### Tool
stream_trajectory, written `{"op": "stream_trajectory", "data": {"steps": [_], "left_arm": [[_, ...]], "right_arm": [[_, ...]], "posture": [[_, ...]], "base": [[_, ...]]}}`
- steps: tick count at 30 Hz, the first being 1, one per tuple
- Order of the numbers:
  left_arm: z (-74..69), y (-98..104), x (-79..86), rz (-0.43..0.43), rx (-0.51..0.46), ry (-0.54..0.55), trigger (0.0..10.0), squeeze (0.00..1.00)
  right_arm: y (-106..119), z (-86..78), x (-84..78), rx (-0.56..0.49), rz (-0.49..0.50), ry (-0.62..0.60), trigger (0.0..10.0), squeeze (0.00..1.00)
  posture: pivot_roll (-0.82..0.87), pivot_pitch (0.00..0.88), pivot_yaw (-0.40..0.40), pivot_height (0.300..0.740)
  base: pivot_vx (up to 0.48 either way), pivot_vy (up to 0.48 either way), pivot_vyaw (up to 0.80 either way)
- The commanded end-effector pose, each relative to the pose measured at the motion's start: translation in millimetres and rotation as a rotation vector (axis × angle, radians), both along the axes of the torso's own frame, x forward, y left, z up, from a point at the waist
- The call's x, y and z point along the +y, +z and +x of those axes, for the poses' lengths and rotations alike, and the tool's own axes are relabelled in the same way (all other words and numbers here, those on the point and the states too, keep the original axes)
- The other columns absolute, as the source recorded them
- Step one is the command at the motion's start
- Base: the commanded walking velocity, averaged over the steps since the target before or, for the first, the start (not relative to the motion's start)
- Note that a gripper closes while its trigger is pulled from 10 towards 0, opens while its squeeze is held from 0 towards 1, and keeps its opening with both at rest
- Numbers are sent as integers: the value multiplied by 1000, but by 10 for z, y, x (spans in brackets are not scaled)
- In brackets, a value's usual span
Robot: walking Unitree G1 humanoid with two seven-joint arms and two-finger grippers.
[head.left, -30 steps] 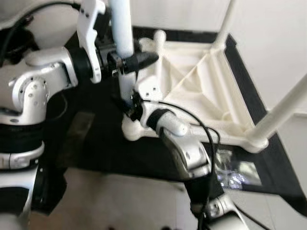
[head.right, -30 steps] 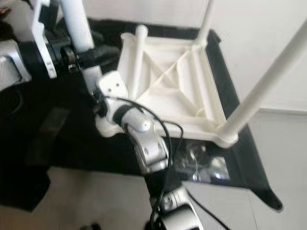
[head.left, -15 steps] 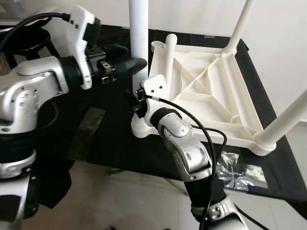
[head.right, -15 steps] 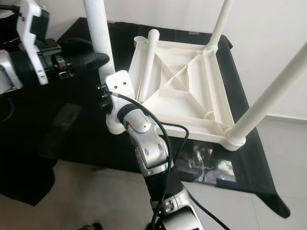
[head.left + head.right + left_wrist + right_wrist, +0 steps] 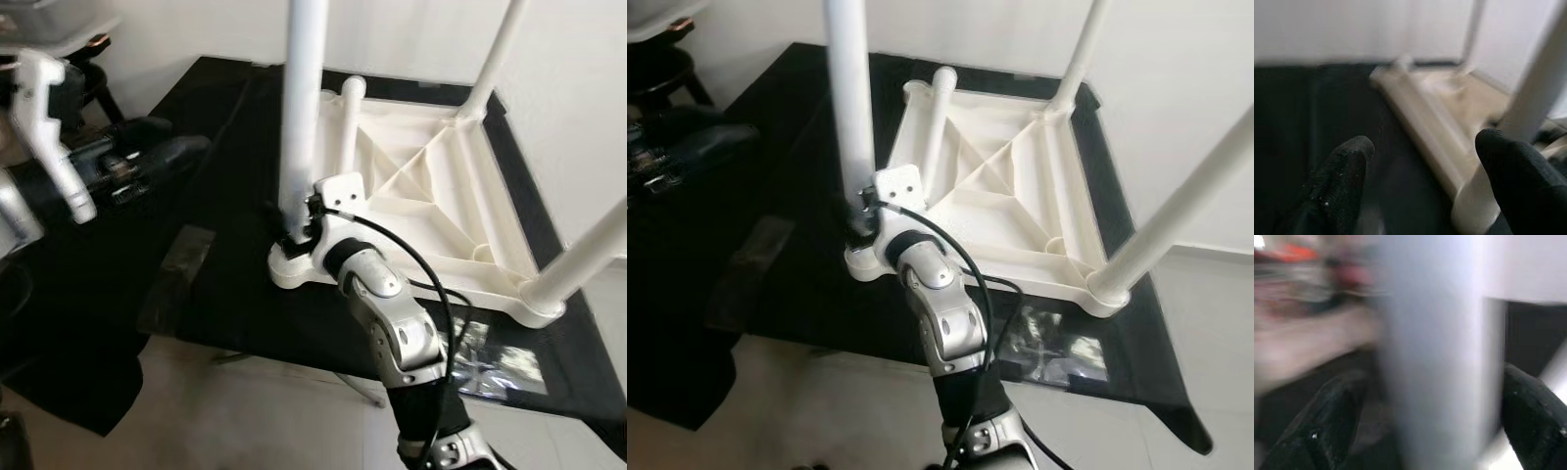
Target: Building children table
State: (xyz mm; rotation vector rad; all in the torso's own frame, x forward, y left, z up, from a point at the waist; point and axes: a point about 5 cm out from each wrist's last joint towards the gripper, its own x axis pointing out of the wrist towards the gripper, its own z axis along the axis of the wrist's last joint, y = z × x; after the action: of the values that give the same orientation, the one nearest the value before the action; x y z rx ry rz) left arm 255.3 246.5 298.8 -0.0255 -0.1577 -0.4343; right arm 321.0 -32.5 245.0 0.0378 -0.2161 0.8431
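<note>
upturned white table [image 5: 421, 211], right gripper [image 5: 294, 233] open around near leg [image 5: 302, 108]

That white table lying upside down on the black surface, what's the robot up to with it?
The robot is fitting legs to the upturned white table. Its right gripper is at the base of the near-left leg, which stands upright in its corner socket; the right wrist view shows the fingers either side of it. The left gripper hangs open off to the left, holding nothing. Two more legs stand in their corners, and a loose leg lies across the underside.
</note>
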Motion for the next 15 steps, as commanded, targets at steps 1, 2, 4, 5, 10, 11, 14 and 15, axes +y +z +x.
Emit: {"op": "stream_trajectory", "data": {"steps": [1, 2, 4, 5, 10, 11, 14, 15], "left_arm": [[-53, -246, -23, -1, 43, 107, 10000, 0], [-53, -246, -23, -1, 43, 107, 10000, 0], [-110, -553, -151, -7, 95, 177, 10000, 0], [-152, -713, -248, 2, 112, 217, 10000, 0], [-302, -1019, -564, 22, 147, 256, 10000, 0], [-391, -1116, -709, 31, 163, 232, 10000, 0], [-553, -1174, -929, 73, 144, 143, 10000, 0], [-629, -1139, -1004, 106, 96, 87, 10000, 0]], "right_arm": [[91, -60, -8, -67, -45, 215, 10000, 0], [91, -60, -8, -67, -45, 215, 10000, 0], [77, -2, -101, -105, -173, 321, 10000, 0], [61, 61, -156, -118, -249, 355, 10000, 0], [136, 215, -231, -132, -311, 380, 10000, 0], [199, 288, -240, -134, -307, 383, 10000, 0], [306, 388, -251, -137, -290, 399, 10000, 0], [345, 421, -256, -129, -276, 422, 10000, 0]], "posture": [[33, 166, -44, 740], [33, 166, -44, 740], [44, 180, -54, 740], [44, 180, -54, 740], [68, 201, -57, 740], [77, 220, -56, 740], [92, 248, -60, 740], [94, 253, -60, 740]], "base": [[0, 0, 0], [0, 0, 0], [0, 0, 0], [0, 0, 0], [0, 0, 0], [0, 0, 0], [0, 0, 0], [0, 0, 0]]}}
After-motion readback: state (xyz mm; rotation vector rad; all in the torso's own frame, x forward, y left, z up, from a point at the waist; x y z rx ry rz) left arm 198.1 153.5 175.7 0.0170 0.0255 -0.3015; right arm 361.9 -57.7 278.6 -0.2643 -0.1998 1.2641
